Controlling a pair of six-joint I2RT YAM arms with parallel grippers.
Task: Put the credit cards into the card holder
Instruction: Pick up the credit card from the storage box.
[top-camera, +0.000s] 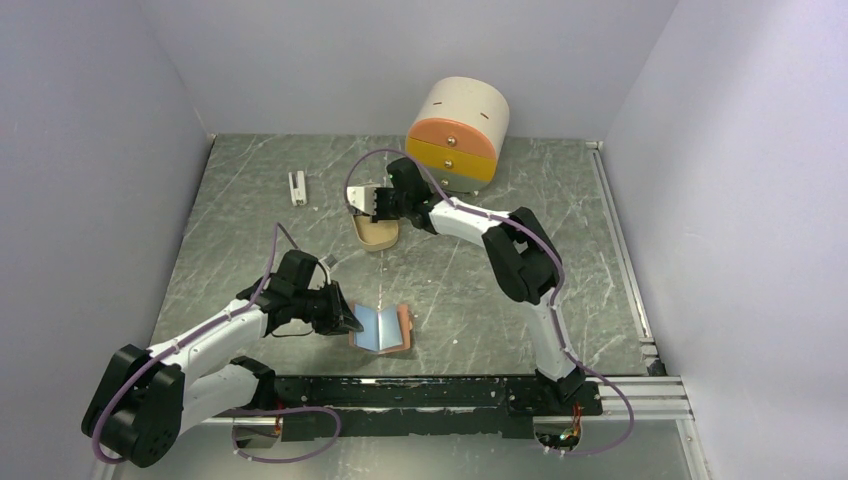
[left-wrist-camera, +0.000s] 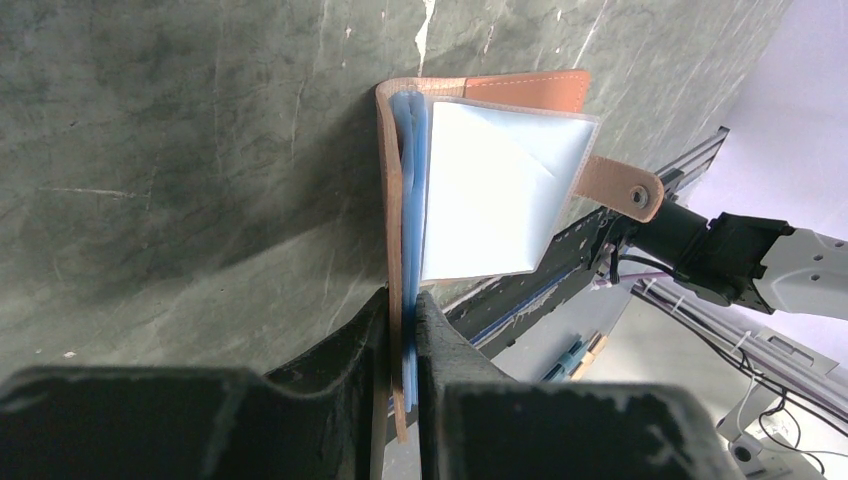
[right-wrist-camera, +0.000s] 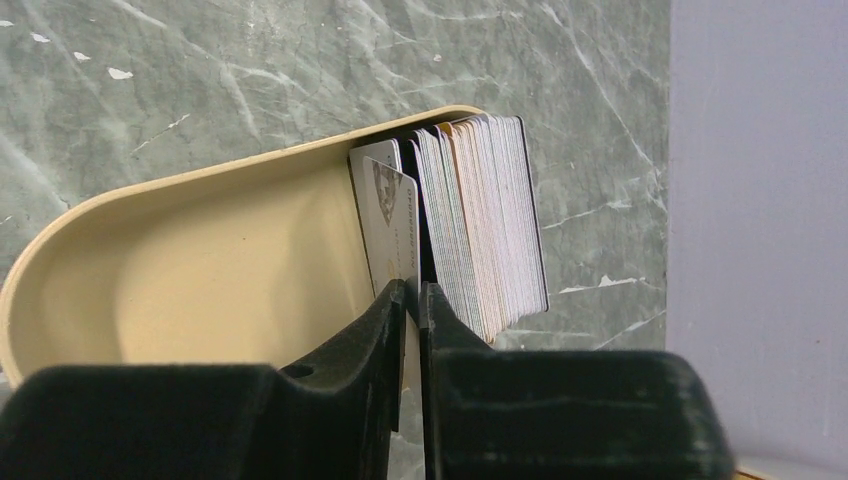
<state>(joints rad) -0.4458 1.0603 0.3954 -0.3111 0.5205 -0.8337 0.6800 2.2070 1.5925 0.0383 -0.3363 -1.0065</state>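
1. The credit cards (right-wrist-camera: 485, 230) stand on edge in a tight pack at one end of the beige tray (right-wrist-camera: 180, 290). The tray sits toward the far middle of the table (top-camera: 600, 230). I judge each card light, stiff and slick-faced. The cards should slide easily against each other, so a neighbour could ride up with whichever one is pulled.

2. The sensible hold is across the two flat faces near an exposed edge. The grip should be light, since the plastic will skid rather than give.

3. The right gripper (right-wrist-camera: 410, 300) is at the pack, its jaws drawn almost together on one grey-white card (right-wrist-camera: 388, 215). This card has a crest-like print and is the outermost on the tray's open side. It stands a little apart from the rest of the pack, and no second card shows between the jaws.

4. The card holder (left-wrist-camera: 525, 88) lies open at the near middle of the table, just beyond the arm bases. It has a salmon leather-like cover, and its snap tab (left-wrist-camera: 622, 187) sticks out to one side. I expect it to handle as soft and floppy. Its clear pockets (left-wrist-camera: 500, 190) are glossy and likely to cling shut, so it needs steadying by the cover edge while a card goes in.

5. The left gripper (left-wrist-camera: 402, 305) has its jaws pinched narrowly on the holder's left cover, with the bluish sleeves caught between them. That cover may be lifted slightly off the table, but the angle is too steep to be sure.
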